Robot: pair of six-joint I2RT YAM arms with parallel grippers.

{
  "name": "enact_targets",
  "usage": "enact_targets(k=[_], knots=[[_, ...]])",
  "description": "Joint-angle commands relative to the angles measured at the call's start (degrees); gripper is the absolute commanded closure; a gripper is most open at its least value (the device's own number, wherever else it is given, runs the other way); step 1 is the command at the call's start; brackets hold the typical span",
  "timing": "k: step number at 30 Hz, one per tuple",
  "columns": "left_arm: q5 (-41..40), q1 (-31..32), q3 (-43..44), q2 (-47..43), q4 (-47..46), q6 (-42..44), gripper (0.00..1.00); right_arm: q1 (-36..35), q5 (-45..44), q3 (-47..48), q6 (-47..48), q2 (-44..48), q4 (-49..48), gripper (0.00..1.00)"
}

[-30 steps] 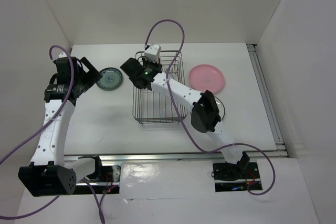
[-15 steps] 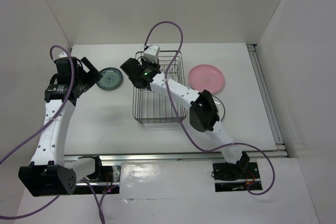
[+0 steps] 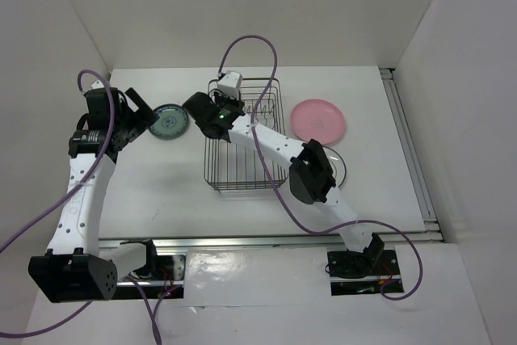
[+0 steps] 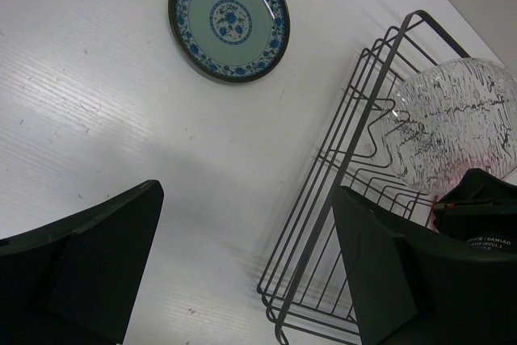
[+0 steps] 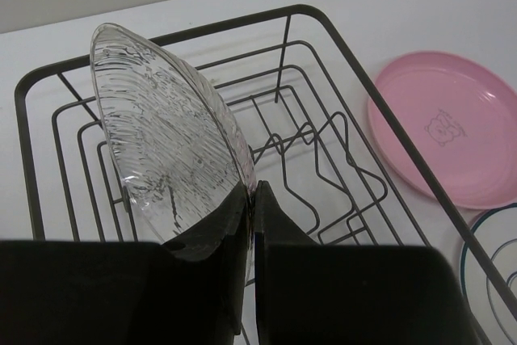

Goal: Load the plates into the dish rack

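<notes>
The black wire dish rack stands mid-table. My right gripper is over its far left part, shut on the rim of the clear glass plate, which it holds on edge, tilted, above the rack's prongs. The glass plate also shows in the left wrist view. The teal patterned plate lies flat left of the rack. My left gripper is open and empty beside it, above the table. The pink plate lies right of the rack. The white ringed plate is partly under my right arm.
The rack's left wall is some way to the right of my left gripper. The pink plate and the ringed plate lie just outside the rack's right rim. A metal rail runs along the table's right edge.
My right gripper has shifted a little to the left and down with the glass plate. The left arm has not moved.
</notes>
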State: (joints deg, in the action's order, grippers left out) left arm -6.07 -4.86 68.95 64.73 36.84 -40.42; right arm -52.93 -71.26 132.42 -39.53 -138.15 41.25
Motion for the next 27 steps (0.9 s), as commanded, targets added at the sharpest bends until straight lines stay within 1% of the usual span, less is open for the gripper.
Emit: enact_targets(k=[1, 7, 8, 10, 15, 19, 27], knots=[[0.62, -0.23, -0.31, -1.10, -1.95, 1.49, 0.00, -1.13, -2.39, 1.26, -0.55, -0.72, -2.14, 0.90], [0.62, -0.23, -0.31, -1.10, -1.95, 1.49, 0.00, -1.13, -1.86, 1.79, 0.86, -0.72, -3.46, 0.89], [0.62, -0.23, -0.31, -1.10, -1.95, 1.49, 0.00, -1.13, -1.34, 1.79, 0.86, -0.72, -3.46, 0.86], [0.62, -0.23, -0.31, -1.10, -1.95, 1.49, 0.00, -1.13, -1.33, 1.79, 0.86, -0.72, -3.46, 0.73], [0.62, -0.23, -0.31, -1.10, -1.95, 1.49, 0.00, -1.65, -1.33, 0.29, 0.86, -1.94, -4.52, 0.73], [0.62, -0.23, -0.31, -1.10, -1.95, 1.49, 0.00, -1.65, -1.33, 1.79, 0.86, -2.48, -3.90, 0.73], [-4.92, -0.23, 1.36, 0.22, 1.65, -0.70, 0.00, -2.18, -0.81, 1.26, 0.86, -3.01, -3.90, 0.73]])
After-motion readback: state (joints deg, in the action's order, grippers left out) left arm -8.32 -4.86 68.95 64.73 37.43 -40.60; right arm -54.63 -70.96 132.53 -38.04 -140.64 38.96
